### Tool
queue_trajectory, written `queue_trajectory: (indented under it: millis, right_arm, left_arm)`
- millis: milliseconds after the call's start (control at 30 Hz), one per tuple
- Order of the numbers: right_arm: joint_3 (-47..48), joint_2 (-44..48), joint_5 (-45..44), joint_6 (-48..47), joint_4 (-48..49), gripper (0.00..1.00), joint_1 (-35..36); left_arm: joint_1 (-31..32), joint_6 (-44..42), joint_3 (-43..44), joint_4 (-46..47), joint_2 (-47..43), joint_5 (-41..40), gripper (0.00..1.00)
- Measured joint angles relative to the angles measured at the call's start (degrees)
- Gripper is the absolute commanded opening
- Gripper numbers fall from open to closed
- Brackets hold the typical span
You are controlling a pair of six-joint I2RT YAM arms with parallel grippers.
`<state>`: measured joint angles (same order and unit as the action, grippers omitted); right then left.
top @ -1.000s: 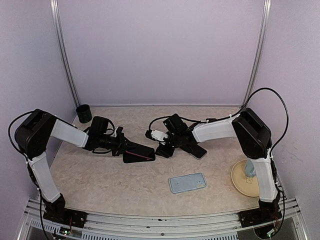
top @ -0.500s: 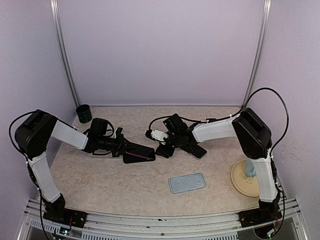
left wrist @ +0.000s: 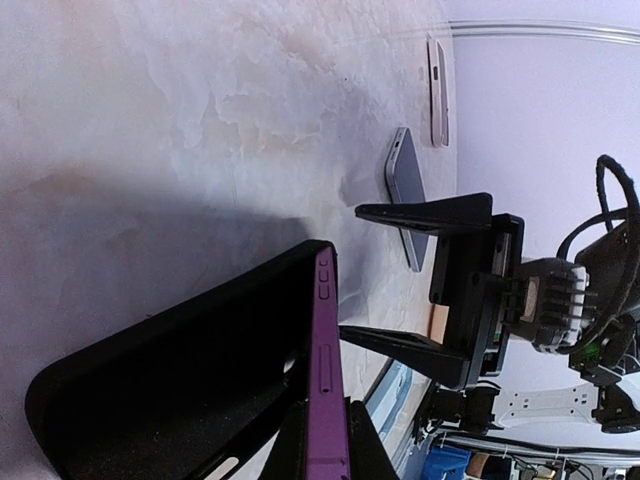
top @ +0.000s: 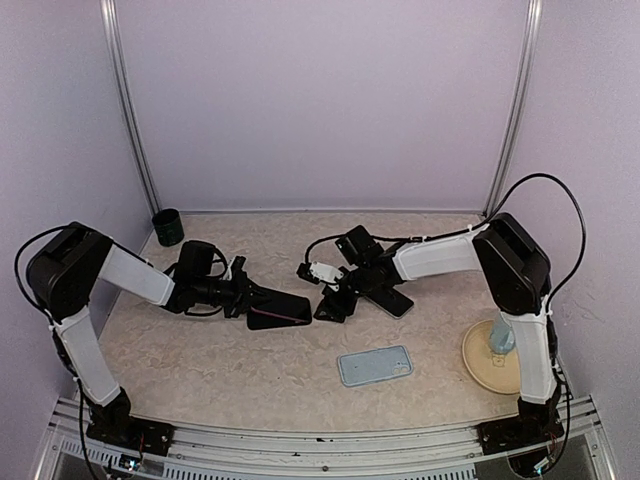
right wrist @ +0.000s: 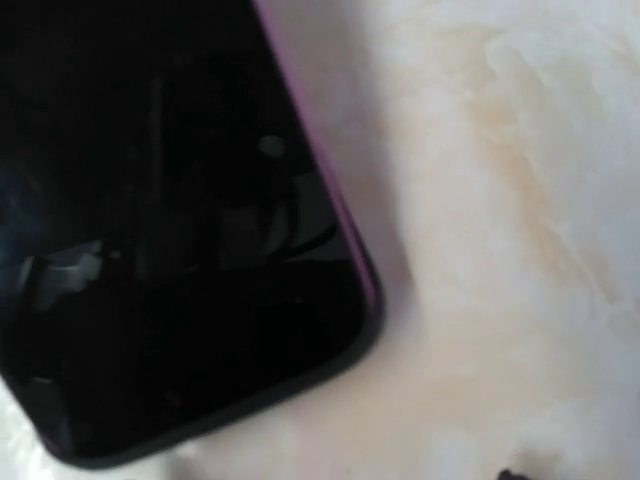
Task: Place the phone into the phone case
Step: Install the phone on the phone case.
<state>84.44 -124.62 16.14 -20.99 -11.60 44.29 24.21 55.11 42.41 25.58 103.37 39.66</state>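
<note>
**A:** How far along is it?

**B:** Partway, I'd judge. The phone (top: 280, 311) sits a little toward 9 o'clock from the middle of the table (top: 250, 380). In the right wrist view its glossy black face has the black case (left wrist: 323, 380) wrapped round the end that shows. The end in the left claw still stands out of the case.

**A:** What's left?

**B:** Lowering the phone's raised side and pressing it into the case.

**A:** And the arms?

**B:** The left arm lies low, reaching in from 9 o'clock. The left claw (top: 248, 300) is clamped narrow on the phone, holding it tilted over the case. The right arm comes across from 3 o'clock with its wrist dipped. The right claw (top: 330, 305) gapes wide and empty just off the phone's 3 o'clock end, not touching it.

**A:** Anything else about?

**B:** A second phone (top: 392, 300) lies under the right forearm, and a pale blue cover (top: 375, 365) lies toward 5 o'clock.
</note>
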Motion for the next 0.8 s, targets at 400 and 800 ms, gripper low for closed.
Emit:
queue_trajectory:
  millis: [400, 800]
  right_arm:
    - [1.55, 1.11, 15.69, 8.74, -4.48, 0.78, -4.85]
    - [2.64, 1.03, 29.29, 25.66, -2.86, 0.87, -5.05]
  left_arm:
    - [0.37, -0.22, -0.87, 0.48, -3.72, 0.46, 0.00]
    - [1.05, -0.26, -2.67, 3.96, -6.27, 0.39, 0.00]
